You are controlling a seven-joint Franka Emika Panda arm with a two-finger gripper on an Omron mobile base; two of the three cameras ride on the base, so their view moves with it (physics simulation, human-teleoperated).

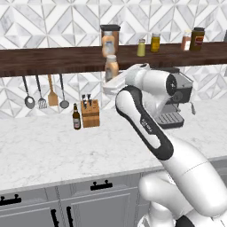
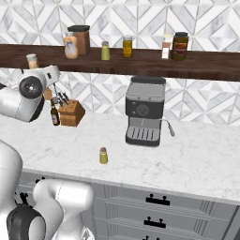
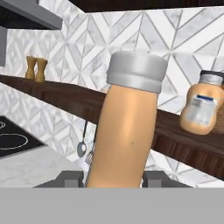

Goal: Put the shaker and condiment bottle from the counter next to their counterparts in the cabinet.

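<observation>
The end effector is clamped on the condiment bottle, its two dark finger tips pressed against the lower sides of the peach-orange body in the hand view, with the pale cap at the top. From the left base view the held bottle is upright, raised to the level of the cabinet, its lower part overlapping the front edge of the dark plank, just below the matching orange bottle that stands on the shelf in front of a tall dark-lidded jar. In the hand view that twin bottle is to the right of the held one, on the shelf. Further along the shelf stand the twin shaker, a yellow jar, a small white-capped red bottle and a dark jar. The shaker is on the marble worktop, well apart from the arm, in front of and to the left of the coffee machine. A knife block and a brown beer bottle stand near the back wall, just beside each other, and utensils hang below the shelf.
</observation>
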